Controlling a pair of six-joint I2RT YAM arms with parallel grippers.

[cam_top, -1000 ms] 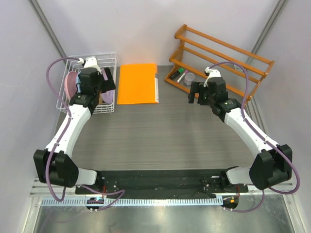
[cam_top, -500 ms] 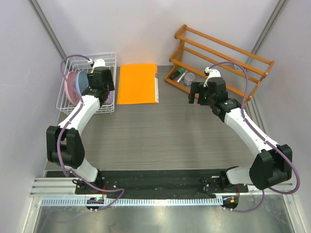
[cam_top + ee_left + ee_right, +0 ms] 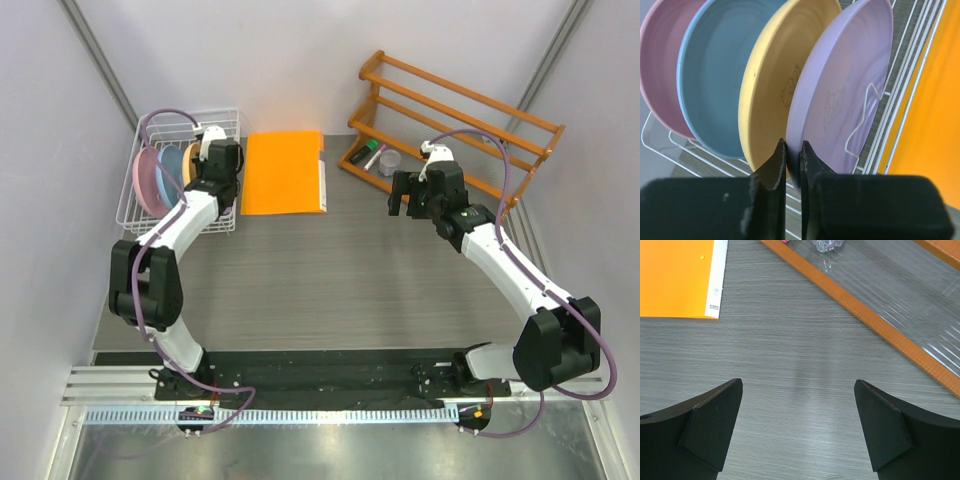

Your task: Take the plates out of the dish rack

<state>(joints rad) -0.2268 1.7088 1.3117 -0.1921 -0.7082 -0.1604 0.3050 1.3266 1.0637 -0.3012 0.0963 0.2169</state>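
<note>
Four plates stand on edge in the white wire dish rack [image 3: 900, 115]: pink [image 3: 660, 75], light blue [image 3: 715, 75], tan [image 3: 770, 85] and lavender [image 3: 845, 90]. My left gripper [image 3: 792, 150] is shut on the top rim of the lavender plate, one finger on each face. From above, the rack [image 3: 228, 120] sits at the back left, and the pink plate [image 3: 148, 175] and blue plate [image 3: 172, 165] show beside the left wrist. My right gripper [image 3: 798, 385] hangs open over bare table, holding nothing; in the top view it [image 3: 405, 195] is right of centre.
An orange folder [image 3: 283, 172] lies flat just right of the dish rack. An orange-brown wooden slatted shelf [image 3: 450, 110] stands at the back right, with a clear cup [image 3: 388, 162] and markers on its lower level. Walls close in on both sides.
My left arm swung further over the rack, and its jaws closed from open onto the lavender plate's rim. The right arm has not moved.
</note>
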